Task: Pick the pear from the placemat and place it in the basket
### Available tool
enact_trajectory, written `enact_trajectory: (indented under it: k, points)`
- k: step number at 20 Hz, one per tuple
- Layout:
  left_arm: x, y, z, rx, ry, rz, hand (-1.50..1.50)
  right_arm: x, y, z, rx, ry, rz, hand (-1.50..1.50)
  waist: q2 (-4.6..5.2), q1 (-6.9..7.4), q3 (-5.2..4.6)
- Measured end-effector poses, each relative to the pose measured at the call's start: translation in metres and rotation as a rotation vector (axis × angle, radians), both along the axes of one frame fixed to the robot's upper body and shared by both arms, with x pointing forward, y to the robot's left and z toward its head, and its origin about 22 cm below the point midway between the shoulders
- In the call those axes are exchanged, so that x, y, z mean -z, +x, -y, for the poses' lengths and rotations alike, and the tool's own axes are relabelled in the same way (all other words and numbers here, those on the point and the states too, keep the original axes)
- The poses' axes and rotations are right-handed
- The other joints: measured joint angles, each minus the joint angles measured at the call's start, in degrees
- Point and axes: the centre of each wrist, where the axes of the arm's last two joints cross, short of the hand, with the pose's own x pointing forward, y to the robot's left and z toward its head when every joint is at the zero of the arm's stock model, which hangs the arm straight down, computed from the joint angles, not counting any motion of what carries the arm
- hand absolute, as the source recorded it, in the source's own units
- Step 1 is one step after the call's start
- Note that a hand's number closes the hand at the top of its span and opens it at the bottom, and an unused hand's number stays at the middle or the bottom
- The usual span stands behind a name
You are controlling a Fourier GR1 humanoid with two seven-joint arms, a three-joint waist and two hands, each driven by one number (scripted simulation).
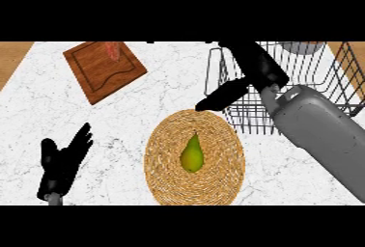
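Observation:
A green pear lies near the middle of a round woven placemat on the marble counter. A black wire basket stands at the upper right, beyond the mat. My right hand hovers over the basket's left side with fingers relaxed and open, its thumb reaching down to the mat's far edge; it holds nothing and is apart from the pear. My left hand rests open at the lower left, fingers up, well left of the mat.
A wooden cutting board with a reddish item on it lies at the upper left. My grey right forearm crosses the basket's front. Wooden surface shows past the counter's far corners.

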Motion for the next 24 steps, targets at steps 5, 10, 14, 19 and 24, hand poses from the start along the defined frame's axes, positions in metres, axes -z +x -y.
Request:
enact_trajectory:
  k: [5, 10, 14, 19, 24]
  points:
    - [0.0, -0.003, -0.004, -0.011, -0.003, 0.005, 0.0, -0.063, 0.003, 0.025, -0.062, -0.188, -0.096, -1.5, 0.28, -0.47, 0.16]
    - [-0.003, -0.004, -0.004, -0.012, 0.0, 0.008, 0.0, -0.092, 0.003, 0.046, -0.162, -0.324, -0.247, -1.5, 0.56, -0.4, 0.2]
    - [0.0, -0.007, 0.002, -0.008, -0.003, 0.018, 0.0, -0.106, 0.0, 0.06, -0.21, -0.383, -0.31, -1.5, 0.62, -0.41, 0.26]
    - [0.001, -0.008, -0.002, -0.004, -0.002, 0.023, 0.0, -0.099, -0.003, 0.068, -0.248, -0.388, -0.341, -1.5, 0.65, -0.37, 0.34]
    - [0.0, -0.01, -0.002, 0.0, -0.004, 0.023, 0.0, -0.081, -0.007, 0.064, -0.253, -0.372, -0.357, -1.5, 0.72, -0.26, 0.3]
